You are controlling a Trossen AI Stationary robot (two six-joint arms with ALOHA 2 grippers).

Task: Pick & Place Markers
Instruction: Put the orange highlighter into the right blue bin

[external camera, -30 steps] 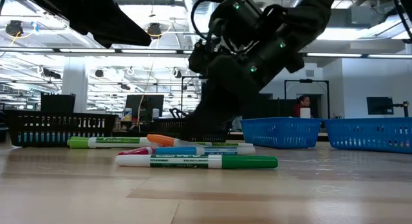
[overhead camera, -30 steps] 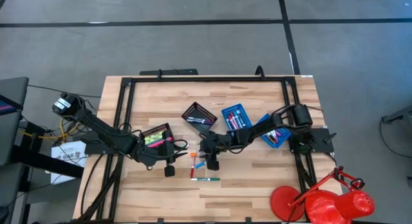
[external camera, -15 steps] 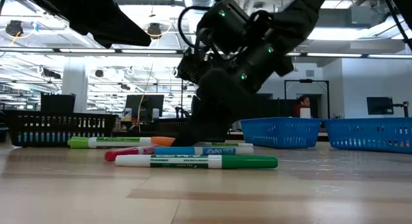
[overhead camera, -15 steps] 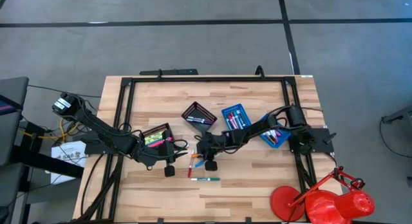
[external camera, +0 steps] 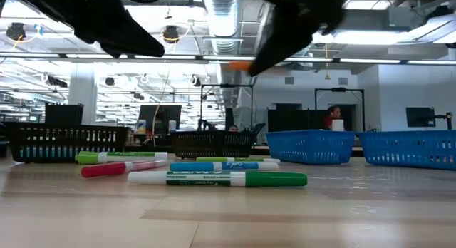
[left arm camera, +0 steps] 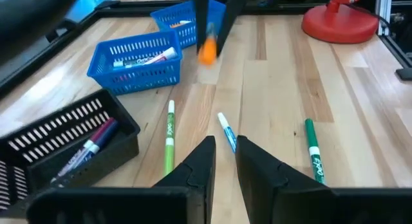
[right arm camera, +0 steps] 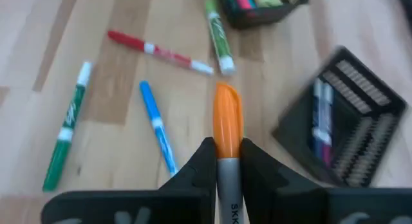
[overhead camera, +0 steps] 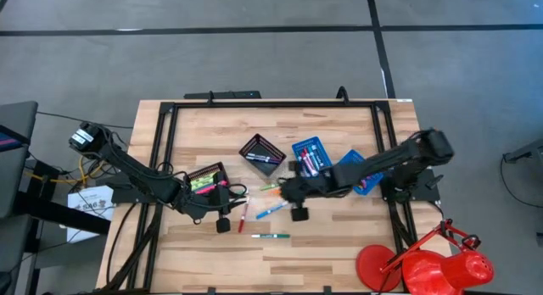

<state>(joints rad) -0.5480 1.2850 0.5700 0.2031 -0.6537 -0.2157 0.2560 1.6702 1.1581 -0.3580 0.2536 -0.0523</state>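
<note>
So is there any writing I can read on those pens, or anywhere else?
"SK": on the orange marker in the right pincer; rest cut off.
Green marker: "EXPO". Blue marker: label too small to read.
Paper sheet beside the table: blurred.

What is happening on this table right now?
The right gripper is shut on an orange marker and holds it above the table. Four more markers lie loose on the wood: red, blue, light green and dark green. The left gripper waits well above the table near a black tray.
</note>
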